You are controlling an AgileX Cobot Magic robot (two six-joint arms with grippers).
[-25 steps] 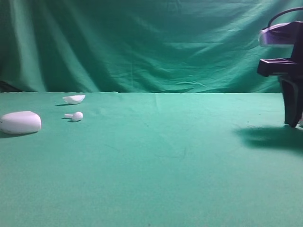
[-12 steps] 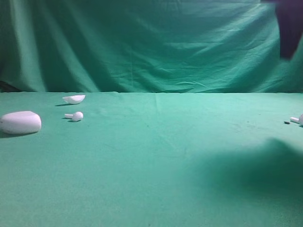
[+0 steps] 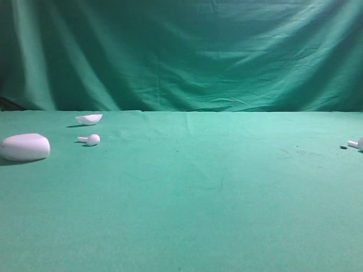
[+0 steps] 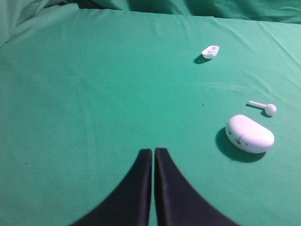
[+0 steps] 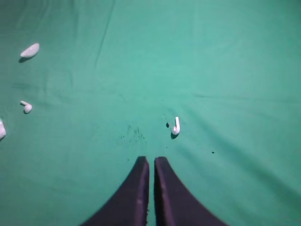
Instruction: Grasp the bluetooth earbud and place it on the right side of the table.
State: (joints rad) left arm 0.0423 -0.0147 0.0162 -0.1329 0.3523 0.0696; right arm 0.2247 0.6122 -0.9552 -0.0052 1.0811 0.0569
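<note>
earbud placed: bluetooth earbud [image 5: 176, 126] lies loose on the table [image 3: 227, 215] at the far right, cut by the right frame edge in the high view [image 3: 357, 144]; nothing touches it, so you can read the placement as done.
right gripper: right gripper [image 5: 151, 162] is pinched to a thin slit, empty, above and near-side of the earbud; out of the high view.
left gripper: left gripper [image 4: 153, 153] also pressed together, holding nothing, parked over bare cloth left of the case.
second earbud: matching earbud [image 3: 89, 139] sits on the left, stem pointing left, between the case and the shell; you haven't got anything near it.
case: case [image 3: 24, 147] at far left, smooth white oval pebble, glossy hard plastic, faint marks on its face in the left wrist view.
shell: shell [image 3: 89, 118] farther back, shallow white bowl shape, thin-walled.
dark speck: dark speck [image 5: 167, 125] just left of the placed earbud; can't tell what it is.
materials: earbuds are hard white plastic, round head, short straight stem; table is soft green cloth with low wrinkles, same as the draped backdrop [image 3: 181, 51].
</note>
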